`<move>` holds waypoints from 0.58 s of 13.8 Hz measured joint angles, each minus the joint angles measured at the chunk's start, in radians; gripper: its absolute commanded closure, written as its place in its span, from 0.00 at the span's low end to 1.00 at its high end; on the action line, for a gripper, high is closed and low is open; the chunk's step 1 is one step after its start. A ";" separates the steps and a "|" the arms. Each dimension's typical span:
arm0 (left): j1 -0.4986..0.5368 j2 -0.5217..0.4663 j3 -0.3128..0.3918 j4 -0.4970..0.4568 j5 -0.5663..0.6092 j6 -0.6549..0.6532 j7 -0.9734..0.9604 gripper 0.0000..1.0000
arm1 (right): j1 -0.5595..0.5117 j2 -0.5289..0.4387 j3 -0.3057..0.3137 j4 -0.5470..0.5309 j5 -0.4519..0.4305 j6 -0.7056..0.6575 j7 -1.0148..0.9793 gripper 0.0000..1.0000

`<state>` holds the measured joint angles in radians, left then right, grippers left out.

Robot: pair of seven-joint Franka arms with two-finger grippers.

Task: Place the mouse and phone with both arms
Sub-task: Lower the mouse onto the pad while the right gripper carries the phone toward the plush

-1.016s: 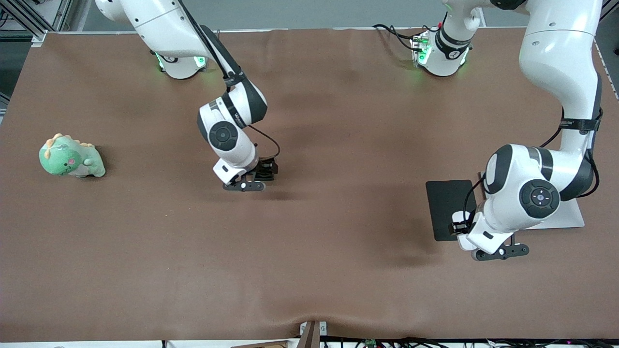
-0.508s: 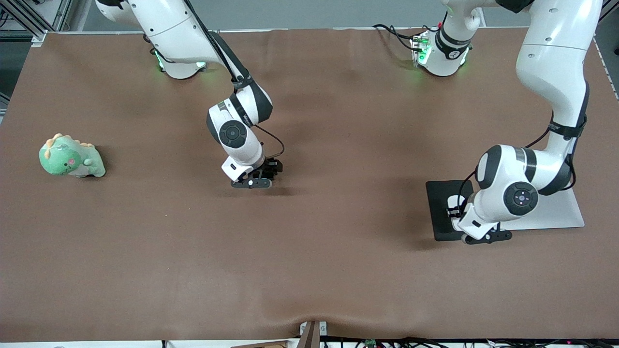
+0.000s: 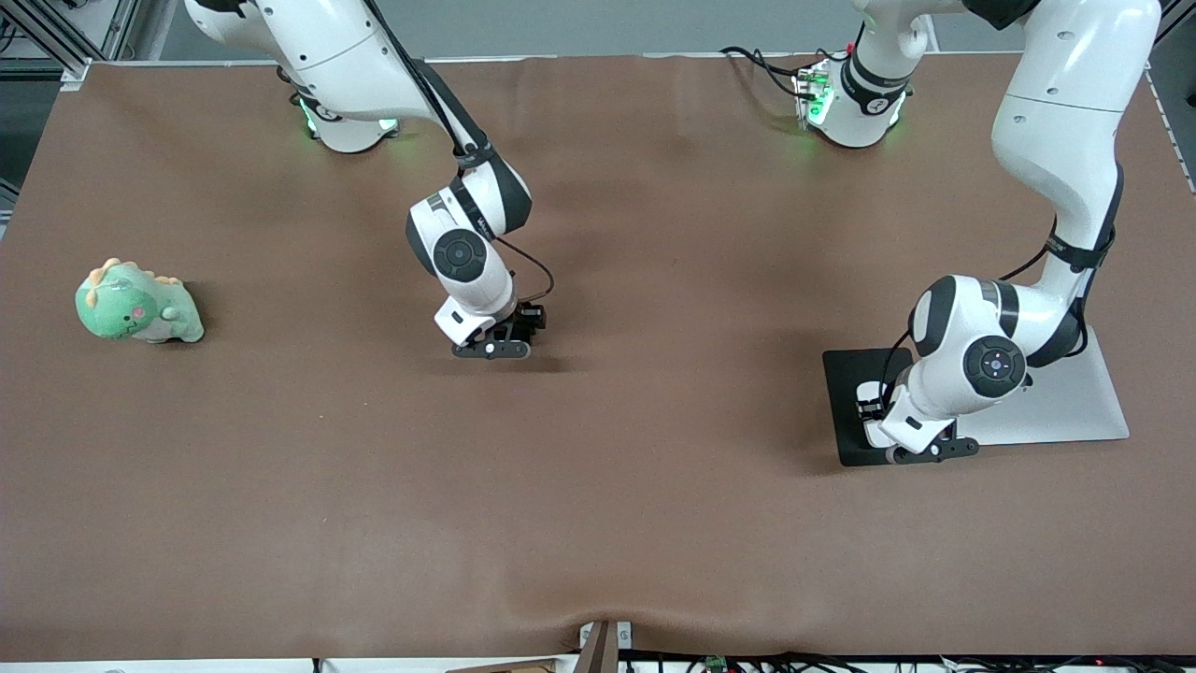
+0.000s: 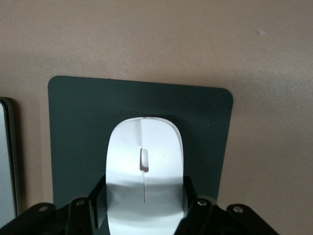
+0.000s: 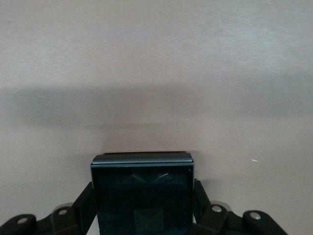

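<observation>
Mouse (image 4: pixel 145 166): white, glossy, oval, thin grey scroll line; clasped at its sides between the fingers of the left gripper (image 4: pixel 145 208), low over the black pad (image 4: pixel 78 122) at the left arm's end of the table; contact with the pad cannot be told. Pad: matte, rounded corners, lying just beside a flat white-grey slab (image 3: pixel 1074 411). Phone (image 5: pixel 143 193): black, glossy face, rounded corners; clamped by its long edges in the right gripper (image 5: pixel 143 215), low over the bare brown table cover (image 3: pixel 598 523) near mid-table. Green plush dinosaur (image 3: pixel 137 304): on the cover toward the right arm's end, well apart from both grippers.
</observation>
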<state>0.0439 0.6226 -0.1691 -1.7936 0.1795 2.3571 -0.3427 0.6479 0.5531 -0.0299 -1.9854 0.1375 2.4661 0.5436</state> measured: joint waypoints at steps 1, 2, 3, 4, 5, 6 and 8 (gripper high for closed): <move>0.001 0.000 0.000 -0.002 0.000 0.011 0.000 1.00 | -0.005 -0.004 -0.013 0.019 0.000 -0.037 0.000 1.00; 0.001 0.000 0.000 -0.006 0.000 0.022 0.000 1.00 | -0.014 -0.016 -0.031 0.034 0.000 -0.064 -0.003 1.00; 0.001 0.000 0.000 -0.008 0.000 0.029 0.000 1.00 | -0.030 -0.034 -0.047 0.044 0.000 -0.090 -0.017 1.00; 0.001 0.000 0.000 -0.010 0.000 0.035 0.001 1.00 | -0.057 -0.057 -0.057 0.048 0.000 -0.118 -0.046 1.00; 0.001 0.000 -0.001 -0.011 0.000 0.039 0.003 1.00 | -0.094 -0.080 -0.061 0.049 0.000 -0.139 -0.078 1.00; 0.001 0.001 -0.001 -0.012 0.000 0.042 0.004 0.95 | -0.132 -0.098 -0.062 0.049 0.000 -0.155 -0.107 1.00; 0.001 0.005 -0.001 -0.015 0.000 0.054 0.005 0.79 | -0.197 -0.119 -0.064 0.049 0.000 -0.193 -0.130 1.00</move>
<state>0.0453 0.6273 -0.1704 -1.8086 0.1795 2.4113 -0.3380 0.4504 0.4344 -0.0940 -1.9369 0.1375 2.2728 0.4141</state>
